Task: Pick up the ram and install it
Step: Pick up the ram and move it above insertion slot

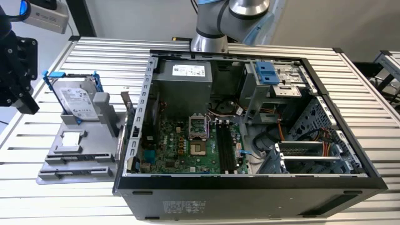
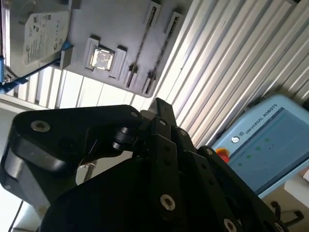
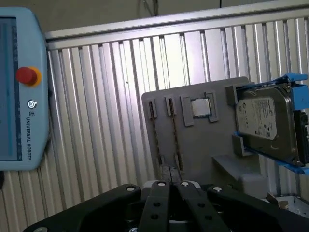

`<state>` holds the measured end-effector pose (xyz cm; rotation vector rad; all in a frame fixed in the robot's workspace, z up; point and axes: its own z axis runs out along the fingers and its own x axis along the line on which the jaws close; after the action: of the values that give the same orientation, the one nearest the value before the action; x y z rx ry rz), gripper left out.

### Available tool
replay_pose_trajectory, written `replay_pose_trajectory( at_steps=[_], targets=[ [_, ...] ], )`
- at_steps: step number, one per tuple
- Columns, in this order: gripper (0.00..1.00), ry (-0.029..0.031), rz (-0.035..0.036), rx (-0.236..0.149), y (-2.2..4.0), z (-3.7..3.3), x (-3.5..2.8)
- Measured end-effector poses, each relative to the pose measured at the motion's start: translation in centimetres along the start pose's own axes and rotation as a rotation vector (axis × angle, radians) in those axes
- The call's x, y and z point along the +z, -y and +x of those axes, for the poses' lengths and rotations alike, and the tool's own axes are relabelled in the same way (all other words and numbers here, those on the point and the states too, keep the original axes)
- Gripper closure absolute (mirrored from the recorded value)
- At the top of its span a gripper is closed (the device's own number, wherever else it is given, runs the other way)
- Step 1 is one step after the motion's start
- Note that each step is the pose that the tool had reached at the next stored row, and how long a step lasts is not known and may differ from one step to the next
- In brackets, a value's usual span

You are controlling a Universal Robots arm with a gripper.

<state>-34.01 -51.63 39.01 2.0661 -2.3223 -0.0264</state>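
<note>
Over the slatted table [image 3: 96,96], the gripper [image 3: 171,186] is hanging closed and empty near the fixture [image 3: 205,145], likely risking jabbing the thin ram [image 3: 174,137] rather than straddling it.

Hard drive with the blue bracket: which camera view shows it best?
The first wrist view: the hard drive appears large there, label face toward the camera, the blue bracket around it. The exterior view shows it whole but small, standing in the gray holder. The second wrist view catches part of it at the picture's edge.
</note>
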Motion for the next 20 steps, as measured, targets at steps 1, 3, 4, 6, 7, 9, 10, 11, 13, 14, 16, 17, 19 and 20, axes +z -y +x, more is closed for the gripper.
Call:
replay_pose_trajectory(
  at_steps=[1, 3, 4, 6, 7, 9, 10, 11, 13, 14, 16, 17, 19, 20],
  targets=[
    [1.0, -0.0007, 0.0004, -0.013, 0.0, 0.0, 0.0],
    [1.0, -0.0021, 0.0011, -0.038, 0.0, 0.0, 0.0],
    [1.0, -0.0027, 0.0015, -0.053, 0.0, 0.0, 0.0],
    [1.0, -0.0039, 0.0033, -0.084, -0.01, 0.0, 0.0],
    [1.0, -0.0043, 0.0046, -0.099, 0.0, 0.0, 0.01],
    [1.0, -0.005, 0.0063, -0.123, -0.01, 0.0, 0.0],
    [1.0, -0.0052, 0.0064, -0.13, -0.01, 0.0, 0.0],
    [1.0, -0.0054, 0.0064, -0.13, -0.02, 0.0, -0.01],
    [1.0, -0.0054, 0.0064, -0.131, -0.03, 0.0, -0.01],
    [1.0, -0.0053, 0.0064, -0.131, -0.04, 0.0, 0.0],
    [1.0, -0.0053, 0.0064, -0.131, -0.05, 0.0, 0.0],
    [1.0, -0.0053, 0.0064, -0.131, -0.06, 0.0, 0.0],
    [0.0, -0.0054, 0.0064, -0.131, -0.07, 0.01, 0.0],
    [0.0, -0.0053, 0.0065, -0.131, -0.07, 0.01, 0.0]
  ],
)
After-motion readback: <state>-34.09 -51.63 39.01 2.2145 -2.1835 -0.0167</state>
